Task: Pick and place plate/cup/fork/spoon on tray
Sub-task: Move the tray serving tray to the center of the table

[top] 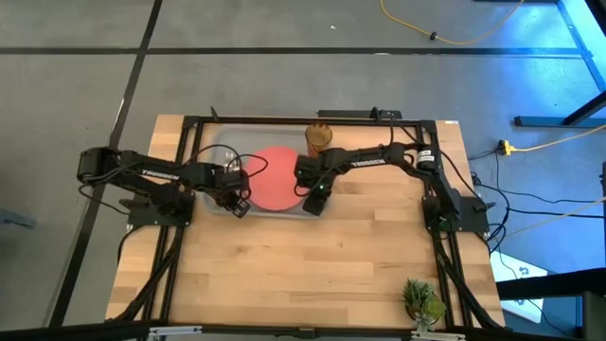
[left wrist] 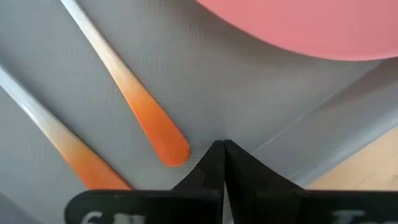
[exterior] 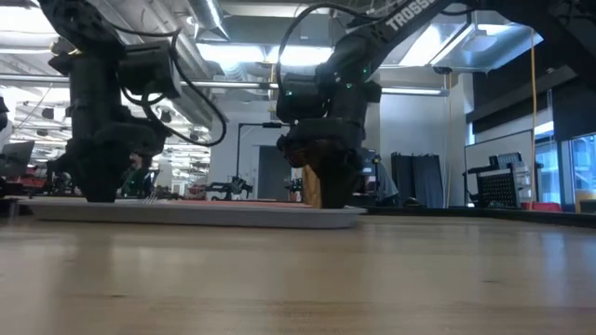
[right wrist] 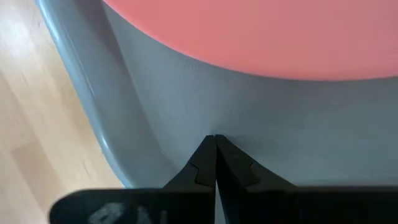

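Plate (top: 276, 177) and cup (top: 318, 138) on tray (top: 220, 152)

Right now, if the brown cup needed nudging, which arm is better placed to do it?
Probably the right. Its gripper hangs by the plate on the tray's cup side; the left gripper sits on the other side of the plate, over two orange handles.

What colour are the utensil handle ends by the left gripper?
Orange, fading to pale silver up the shaft. Clearest in the left wrist view: one handle and the other handle.

A small potted plant (top: 422, 303) near the wooden table's (top: 312, 265) front right corner, yellow cable (top: 445, 38) on the floor beyond
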`<control>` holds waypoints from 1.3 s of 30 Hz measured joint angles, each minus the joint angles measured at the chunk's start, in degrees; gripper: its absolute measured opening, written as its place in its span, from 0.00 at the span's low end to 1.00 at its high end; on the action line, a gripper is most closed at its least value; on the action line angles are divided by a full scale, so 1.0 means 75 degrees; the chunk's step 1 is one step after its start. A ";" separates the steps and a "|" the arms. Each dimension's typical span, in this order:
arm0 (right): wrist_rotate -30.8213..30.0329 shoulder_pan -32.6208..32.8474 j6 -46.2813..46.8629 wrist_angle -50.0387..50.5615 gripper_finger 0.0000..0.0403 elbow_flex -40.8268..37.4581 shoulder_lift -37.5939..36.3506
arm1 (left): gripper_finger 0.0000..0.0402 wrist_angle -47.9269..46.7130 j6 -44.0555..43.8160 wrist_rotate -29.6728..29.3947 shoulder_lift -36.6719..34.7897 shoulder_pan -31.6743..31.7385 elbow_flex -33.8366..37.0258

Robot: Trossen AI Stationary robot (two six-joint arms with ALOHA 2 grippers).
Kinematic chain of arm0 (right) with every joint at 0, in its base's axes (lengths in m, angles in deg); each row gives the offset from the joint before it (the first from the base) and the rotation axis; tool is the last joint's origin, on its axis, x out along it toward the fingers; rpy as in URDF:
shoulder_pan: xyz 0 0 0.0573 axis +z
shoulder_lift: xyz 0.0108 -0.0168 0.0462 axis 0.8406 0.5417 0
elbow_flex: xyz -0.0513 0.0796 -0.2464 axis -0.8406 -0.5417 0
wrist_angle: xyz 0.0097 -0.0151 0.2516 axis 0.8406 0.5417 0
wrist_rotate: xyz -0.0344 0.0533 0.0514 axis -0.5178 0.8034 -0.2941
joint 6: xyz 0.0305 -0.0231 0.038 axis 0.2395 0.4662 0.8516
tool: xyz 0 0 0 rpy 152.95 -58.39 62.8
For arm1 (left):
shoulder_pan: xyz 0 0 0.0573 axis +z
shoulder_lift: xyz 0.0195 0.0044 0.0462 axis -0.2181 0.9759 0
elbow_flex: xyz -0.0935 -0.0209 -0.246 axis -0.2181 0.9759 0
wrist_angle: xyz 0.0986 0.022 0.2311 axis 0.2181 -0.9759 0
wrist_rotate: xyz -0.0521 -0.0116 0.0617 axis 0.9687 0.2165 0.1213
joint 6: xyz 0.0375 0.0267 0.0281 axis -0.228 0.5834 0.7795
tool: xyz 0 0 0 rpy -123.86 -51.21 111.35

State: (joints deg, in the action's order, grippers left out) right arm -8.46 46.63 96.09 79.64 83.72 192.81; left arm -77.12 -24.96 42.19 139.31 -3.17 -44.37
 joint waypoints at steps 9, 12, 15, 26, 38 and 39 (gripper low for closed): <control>-0.0062 0.0194 -0.0003 0.0356 0.01 -0.0003 0.0006 | 0.00 0.0215 -0.0820 0.0042 0.0009 -0.0964 0.0006; -0.0099 0.0297 0.0004 0.0455 0.01 -0.0003 0.0006 | 0.00 0.0299 -0.1090 0.0042 0.0009 -0.1232 0.0009; -0.0153 0.0443 0.0009 0.0526 0.01 -0.0009 0.0006 | 0.00 0.0432 -0.1361 0.0039 0.0065 -0.1485 0.0012; -0.0088 0.0895 0.0185 0.1107 0.01 -0.0026 0.0006 | 0.00 0.1324 -0.2287 0.0023 0.0568 -0.2417 -0.0015; -0.0168 0.1489 0.0435 0.1251 0.01 -0.0026 0.0006 | 0.00 0.1757 -0.3267 -0.0058 0.0691 -0.3328 -0.0003; -0.0182 0.1535 0.0438 0.1255 0.01 -0.0026 0.0006 | 0.00 0.1762 -0.3366 -0.0074 0.0694 -0.3387 -0.0003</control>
State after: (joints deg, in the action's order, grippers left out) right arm -9.83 58.15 99.38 89.05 83.52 192.85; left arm -63.91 -50.20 41.63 144.52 -28.57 -44.39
